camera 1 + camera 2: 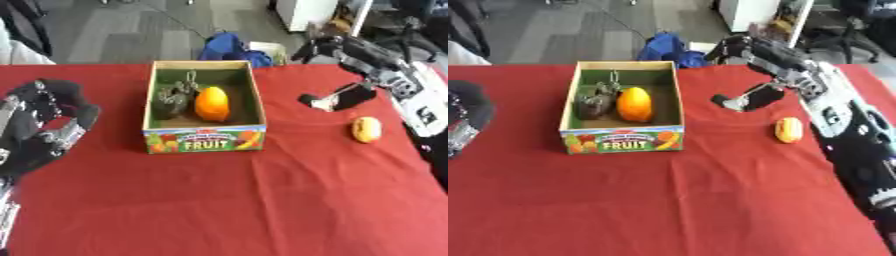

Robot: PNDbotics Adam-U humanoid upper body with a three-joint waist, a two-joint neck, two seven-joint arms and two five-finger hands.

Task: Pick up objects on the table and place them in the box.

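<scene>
Red-covered worktop, fruit box left of centre holding an orange fruit and a dark green item, yellow fruit lying to the right, right hand just far-left of it, fingers apart, holding nothing, left hand at left edge, fingers relaxed.

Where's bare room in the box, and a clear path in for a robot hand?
Box: right strip bare between orange fruit and wall; left crowded by dark item. Cloth bare in front; right robot hand hovers near yellow fruit.
</scene>
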